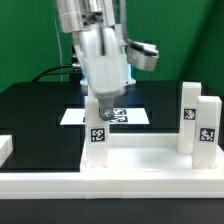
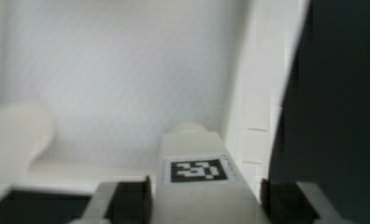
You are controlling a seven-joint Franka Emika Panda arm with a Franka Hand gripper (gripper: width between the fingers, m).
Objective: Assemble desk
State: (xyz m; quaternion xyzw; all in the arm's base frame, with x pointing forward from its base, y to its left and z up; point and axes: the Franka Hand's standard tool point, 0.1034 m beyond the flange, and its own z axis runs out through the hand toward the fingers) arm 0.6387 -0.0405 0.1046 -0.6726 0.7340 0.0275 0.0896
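The desk panel [image 1: 150,165] lies flat at the front of the black table. A short white leg [image 1: 98,131] with a tag stands upright at its corner on the exterior view's left. My gripper [image 1: 100,104] comes straight down on this leg and is shut on its top. In the wrist view the tagged leg [image 2: 201,168] fills the gap between my two dark fingers [image 2: 129,203], with the gripper [image 2: 214,204] around it and the white panel [image 2: 93,80] below. Two more tagged legs [image 1: 190,114] [image 1: 206,126] stand upright on the panel at the exterior view's right.
The marker board [image 1: 75,117] lies flat on the table behind the held leg. A white block [image 1: 5,148] shows at the exterior view's left edge. Black table [image 2: 342,90] runs beside the panel in the wrist view. A green wall is behind.
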